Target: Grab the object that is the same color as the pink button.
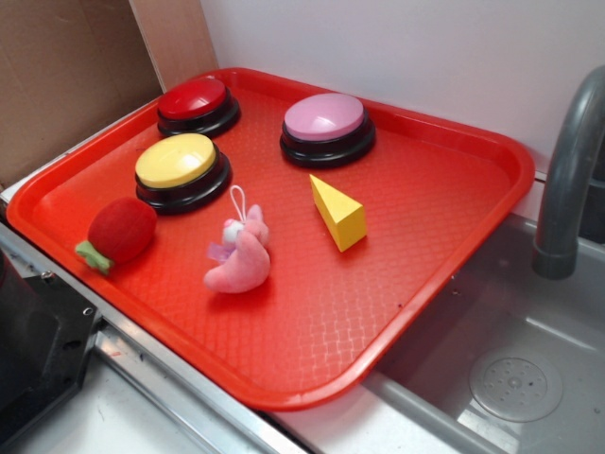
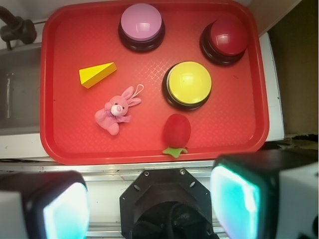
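Observation:
A small pink plush bunny with a white face, purple bow and white string loop lies on the red tray, near its middle. The pink button, a light pink dome on a black base, stands at the tray's back. My gripper is open, high above the tray's near edge. Its two teal-padded fingers stand wide apart with nothing between them. In the exterior view the gripper is out of sight.
A red-domed button, a yellow-domed button, a red plush strawberry and a yellow cheese wedge share the tray. A grey tap and sink basin lie beside it.

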`<state>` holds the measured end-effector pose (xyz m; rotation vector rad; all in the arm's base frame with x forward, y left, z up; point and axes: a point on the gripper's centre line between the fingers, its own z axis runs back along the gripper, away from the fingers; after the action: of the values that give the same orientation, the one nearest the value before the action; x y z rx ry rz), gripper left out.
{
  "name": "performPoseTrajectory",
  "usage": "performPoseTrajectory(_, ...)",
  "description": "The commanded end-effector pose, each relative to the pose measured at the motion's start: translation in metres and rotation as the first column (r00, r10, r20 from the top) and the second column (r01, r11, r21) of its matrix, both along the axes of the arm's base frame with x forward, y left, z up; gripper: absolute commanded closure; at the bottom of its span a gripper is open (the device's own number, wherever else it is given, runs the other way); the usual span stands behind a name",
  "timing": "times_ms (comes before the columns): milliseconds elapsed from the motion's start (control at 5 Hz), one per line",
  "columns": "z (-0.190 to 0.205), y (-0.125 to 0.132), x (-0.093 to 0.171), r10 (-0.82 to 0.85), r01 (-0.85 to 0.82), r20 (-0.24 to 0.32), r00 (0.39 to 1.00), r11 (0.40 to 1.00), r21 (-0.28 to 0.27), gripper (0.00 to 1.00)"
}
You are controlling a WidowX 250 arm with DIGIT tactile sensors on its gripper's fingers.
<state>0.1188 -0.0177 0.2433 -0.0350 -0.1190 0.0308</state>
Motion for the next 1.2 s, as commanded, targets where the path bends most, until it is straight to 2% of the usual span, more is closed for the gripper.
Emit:
performPoseTrajectory(0, 0.0, 0.0, 0.0, 0.0, 0.0, 0.0, 1.0, 1.0, 0.0, 0.0)
performPoseTrajectory(200, -0.015, -0.007, 0.011, 0.168, -0.168, 0.008, 0.986, 0.986, 0.012, 0.0)
performPoseTrajectory(400, -0.037, -0.018, 0.025, 0.278, -0.278, 0.054, 0.959, 0.961, -0.012, 0.0)
performPoseTrajectory(600, -0.086, -0.042, 0.047, 0.346, -0.345, 0.013, 0.938, 0.937, -0.054, 0.0)
performPoseTrajectory(800, -0.139, -0.06, 0.056, 0.466, -0.465, -0.009, 0.885, 0.884, 0.05, 0.0)
performPoseTrajectory(1000, -0.17, -0.066, 0.062, 0.523, -0.526, 0.051, 0.851, 0.849, 0.057, 0.0)
